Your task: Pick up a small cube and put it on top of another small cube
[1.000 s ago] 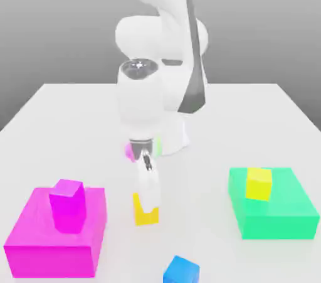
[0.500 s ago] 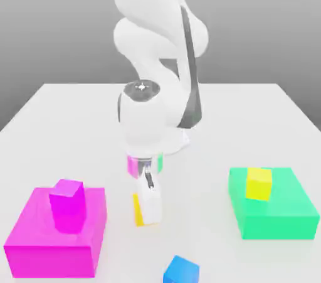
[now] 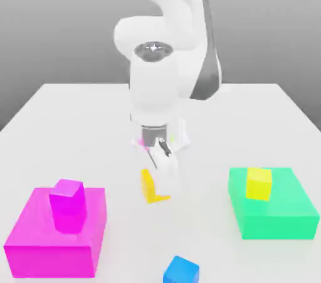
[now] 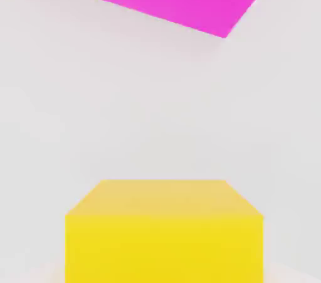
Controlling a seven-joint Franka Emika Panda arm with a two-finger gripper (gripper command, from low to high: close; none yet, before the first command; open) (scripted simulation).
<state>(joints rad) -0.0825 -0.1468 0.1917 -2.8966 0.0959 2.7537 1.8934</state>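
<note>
Raised and turned since the earlier frame, the golden cube (image 3: 149, 186) was pinched in the hand (image 3: 164, 178); the yellow cube (image 3: 259, 184) sat on the green block (image 3: 276, 216).

The white gripper (image 3: 164, 172) is gripping the golden-yellow cube (image 3: 150, 186) near the centre of the frame. At the lower right, the lemon-yellow cube (image 3: 259, 184) is resting on a green block (image 3: 279, 219); at the lower left, a magenta cube (image 3: 67, 203) is sitting on a magenta block (image 3: 53, 256). A blue cube (image 3: 181, 270) is lying at the bottom edge.
</note>
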